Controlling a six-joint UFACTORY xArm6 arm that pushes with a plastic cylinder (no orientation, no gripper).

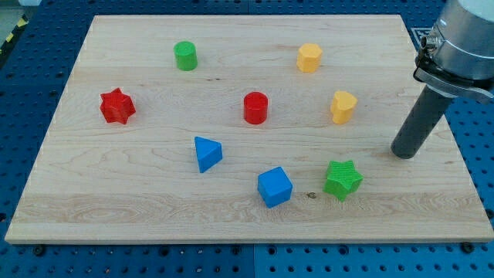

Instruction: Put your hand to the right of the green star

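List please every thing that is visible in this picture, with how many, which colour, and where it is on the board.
Wooden board: 1, light wood, fills most of the view, on a blue perforated table.
Green cylinder: 1, green, top left.
Yellow hexagonal block: 1, yellow, top, right of centre.
Red star: 1, red, left side.
Red cylinder: 1, red, centre.
Yellow block: 1, yellow, exact shape unclear, right of the red cylinder.
Blue triangle: 1, blue, below centre.
Blue cube: 1, blue, bottom centre.
Green star: 1, green, bottom right.
My tip: 1, dark rod, right of and slightly above the green star, apart from it.
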